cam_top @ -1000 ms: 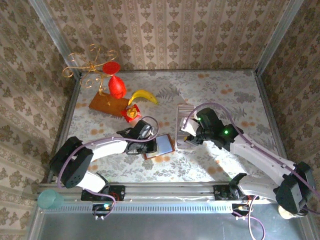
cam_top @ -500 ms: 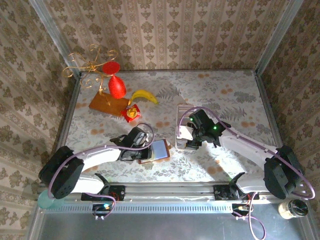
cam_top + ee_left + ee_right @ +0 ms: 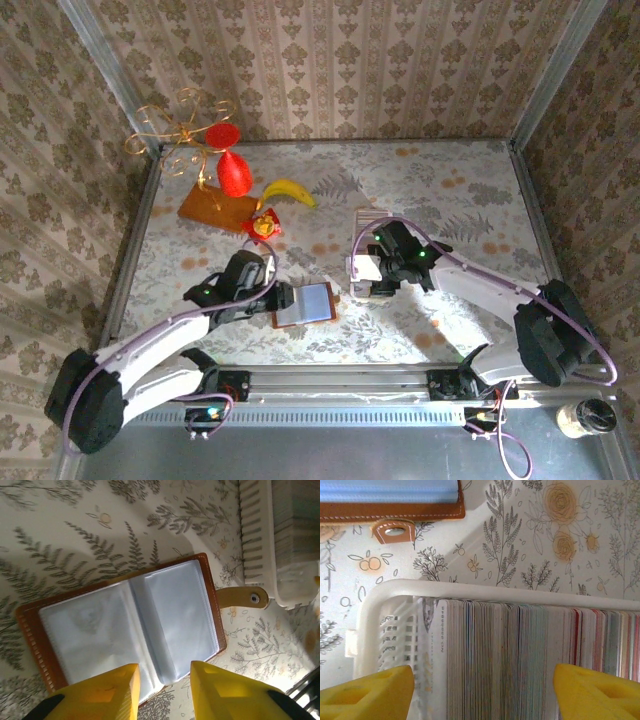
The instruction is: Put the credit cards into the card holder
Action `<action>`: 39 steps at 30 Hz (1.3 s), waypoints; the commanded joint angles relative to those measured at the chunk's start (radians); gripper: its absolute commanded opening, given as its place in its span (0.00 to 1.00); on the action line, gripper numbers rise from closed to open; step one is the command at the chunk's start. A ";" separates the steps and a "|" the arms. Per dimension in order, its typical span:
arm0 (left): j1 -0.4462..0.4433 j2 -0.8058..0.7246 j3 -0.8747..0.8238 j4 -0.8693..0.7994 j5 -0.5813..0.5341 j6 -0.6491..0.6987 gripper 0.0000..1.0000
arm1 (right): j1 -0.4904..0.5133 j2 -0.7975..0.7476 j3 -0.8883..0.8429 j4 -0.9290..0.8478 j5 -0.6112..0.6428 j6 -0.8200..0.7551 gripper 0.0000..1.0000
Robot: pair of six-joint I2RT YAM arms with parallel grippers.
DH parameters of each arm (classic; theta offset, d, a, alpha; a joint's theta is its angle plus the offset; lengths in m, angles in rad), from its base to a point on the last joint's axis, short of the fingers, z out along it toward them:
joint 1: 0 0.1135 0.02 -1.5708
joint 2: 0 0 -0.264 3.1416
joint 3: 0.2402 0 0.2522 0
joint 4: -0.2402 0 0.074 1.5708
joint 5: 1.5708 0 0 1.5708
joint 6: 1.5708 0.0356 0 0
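The card holder (image 3: 305, 303) lies opened flat on the counter (image 3: 450, 190), close to the near edge and a little left of the middle. Its snap tab (image 3: 245, 597) is turned toward the white tray (image 3: 470, 588). Its clear pockets look pale and, as far as we can see, empty; we find no card in them. The left pincer (image 3: 163, 674) hangs over the border of the holder, its fingers partly spread and pinching nothing.

The credit cards (image 3: 520, 655) stand on edge, packed tightly in the tray, which sits just beside the holder, toward the middle of the counter. The right pincer (image 3: 482, 687) is above one end of this row with its fingers spread wide, and no card is between them.

So we judge that only the preparation is done: the holder is open and ready. The real work is left: to take a card out of the row, slide it into a pocket, and do the same for the others.
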 commanded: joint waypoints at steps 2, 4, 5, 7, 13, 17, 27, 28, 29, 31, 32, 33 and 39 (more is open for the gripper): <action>0.046 -0.104 -0.062 -0.093 0.020 -0.053 0.36 | 0.021 0.043 -0.011 0.058 0.047 -0.059 0.76; 0.059 -0.145 -0.080 -0.108 0.025 -0.063 0.38 | 0.026 0.049 -0.011 0.064 0.050 -0.069 0.78; 0.063 -0.162 -0.087 -0.115 0.027 -0.067 0.39 | 0.029 0.052 -0.013 0.071 0.053 -0.072 0.79; 0.068 -0.184 -0.098 -0.128 0.025 -0.075 0.39 | 0.035 0.060 -0.016 0.089 0.065 -0.074 0.80; 0.080 -0.200 -0.121 -0.137 0.014 -0.097 0.39 | 0.049 0.072 -0.034 0.133 0.119 -0.117 0.78; 0.083 -0.199 -0.126 -0.136 0.010 -0.105 0.37 | 0.049 0.067 -0.043 0.135 0.111 -0.132 0.72; 0.085 -0.199 -0.138 -0.136 0.005 -0.117 0.30 | 0.053 0.040 -0.049 0.096 0.112 -0.165 0.53; 0.085 -0.199 -0.140 -0.136 0.005 -0.117 0.29 | 0.052 0.035 -0.050 0.094 0.112 -0.167 0.50; 0.085 -0.200 -0.140 -0.136 0.005 -0.117 0.29 | 0.052 0.033 -0.050 0.092 0.113 -0.167 0.49; 0.084 -0.200 -0.140 -0.137 0.005 -0.116 0.29 | 0.052 0.024 -0.049 0.085 0.110 -0.168 0.47; 0.085 -0.200 -0.141 -0.136 0.006 -0.116 0.29 | 0.053 0.023 -0.049 0.082 0.109 -0.169 0.45; 0.085 -0.200 -0.142 -0.133 0.007 -0.116 0.29 | 0.052 0.019 -0.046 0.077 0.109 -0.170 0.42; 0.085 -0.200 -0.149 -0.126 0.007 -0.120 0.27 | 0.054 0.010 -0.046 0.059 0.107 -0.171 0.26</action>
